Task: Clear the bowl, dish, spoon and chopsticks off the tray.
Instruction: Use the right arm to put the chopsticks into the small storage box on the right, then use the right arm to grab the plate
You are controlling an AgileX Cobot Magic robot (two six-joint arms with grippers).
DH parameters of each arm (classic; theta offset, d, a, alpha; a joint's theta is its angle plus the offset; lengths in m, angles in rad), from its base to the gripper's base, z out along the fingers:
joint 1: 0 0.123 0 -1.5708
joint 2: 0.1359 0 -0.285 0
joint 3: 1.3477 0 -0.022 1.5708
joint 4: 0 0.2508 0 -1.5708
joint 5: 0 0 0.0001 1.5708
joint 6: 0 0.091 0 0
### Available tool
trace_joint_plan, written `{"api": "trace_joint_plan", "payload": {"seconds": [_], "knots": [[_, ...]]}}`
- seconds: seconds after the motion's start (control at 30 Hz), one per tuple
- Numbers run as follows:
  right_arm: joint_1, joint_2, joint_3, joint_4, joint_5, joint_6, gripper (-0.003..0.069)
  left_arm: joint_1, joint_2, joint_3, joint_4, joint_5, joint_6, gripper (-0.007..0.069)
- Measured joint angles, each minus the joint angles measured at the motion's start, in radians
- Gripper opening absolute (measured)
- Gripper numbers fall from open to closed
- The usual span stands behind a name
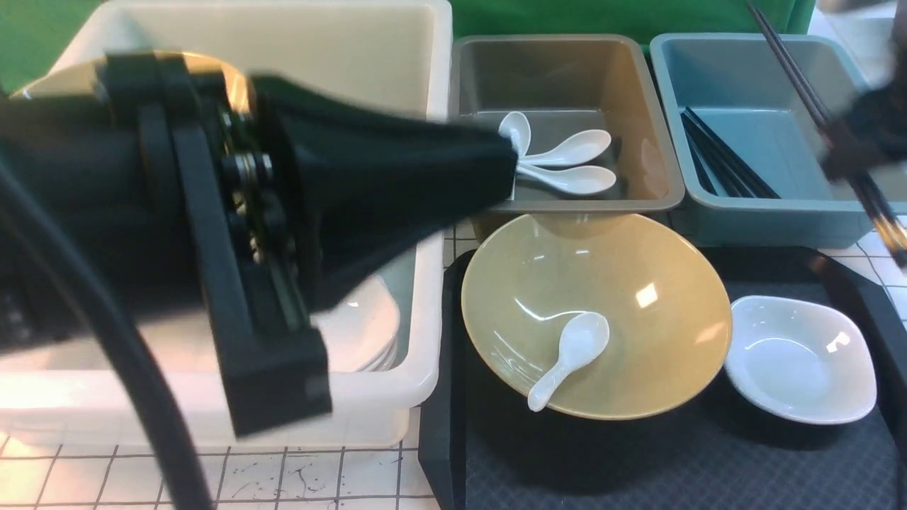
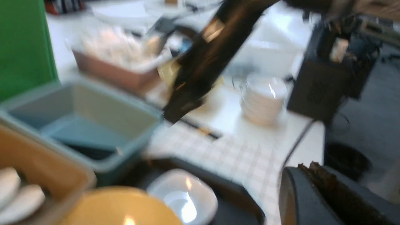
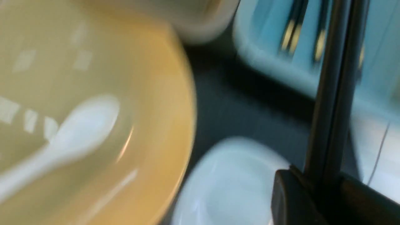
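Your right gripper [image 1: 847,152] is clamping the one pair of chopsticks [image 1: 790,67], and they're hanging tilted in the air over the right end of the blue bin [image 1: 744,71], with the gold-banded ends dipping toward the far right corner of the tray [image 1: 638,460]. Your left gripper [image 1: 504,159] is sitting pinched together with nothing in it, its tip showing in front of the left side of the grey bin [image 1: 567,71]. On the tray you're looking at one olive-yellow bowl [image 1: 638,283] with one white spoon [image 1: 570,354] lying inside it, handle resting on the near rim, and one white dish [image 1: 801,358] sitting just beside the bowl on its right. Three more soup spoons [image 1: 574,178] are lying in the grey bin. Several loose black sticks [image 1: 723,163] are lying in the blue bin, too bunched to count. A stack of white plates [image 1: 361,326] is sitting in the white tub [image 1: 354,42], mostly hidden behind your left arm.
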Motion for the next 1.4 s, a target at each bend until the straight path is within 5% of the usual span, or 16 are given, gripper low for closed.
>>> {"api": "trace_joint_plan", "payload": {"seconds": [0.33,0.57,0.83,0.97,1.23,1.4], "knots": [[-0.121,0.477,-0.514,0.06,-0.03,0.0,0.0141,0.0,0.0,0.0,-0.056,-0.071,0.054,-0.0001],[-0.115,0.663,-0.638,0.071,-0.07,0.025,0.0147,0.0,0.001,0.0,-0.058,-0.084,0.056,-0.0001],[-0.115,0.677,-0.642,0.066,-0.034,0.019,0.0409,0.0,0.001,0.0,-0.048,-0.088,0.018,-0.0001],[-0.115,0.616,-0.642,0.064,0.064,-0.015,0.0464,0.0,0.001,0.0,0.003,-0.082,-0.05,-0.0001],[-0.104,0.384,-0.58,0.062,0.179,-0.046,0.0264,0.0,0.001,0.0,0.266,0.052,-0.363,-0.0001],[-0.039,0.132,-0.298,0.06,0.179,-0.056,0.0178,0.0,0.001,0.0,0.413,0.128,-0.496,-0.0001]]}}
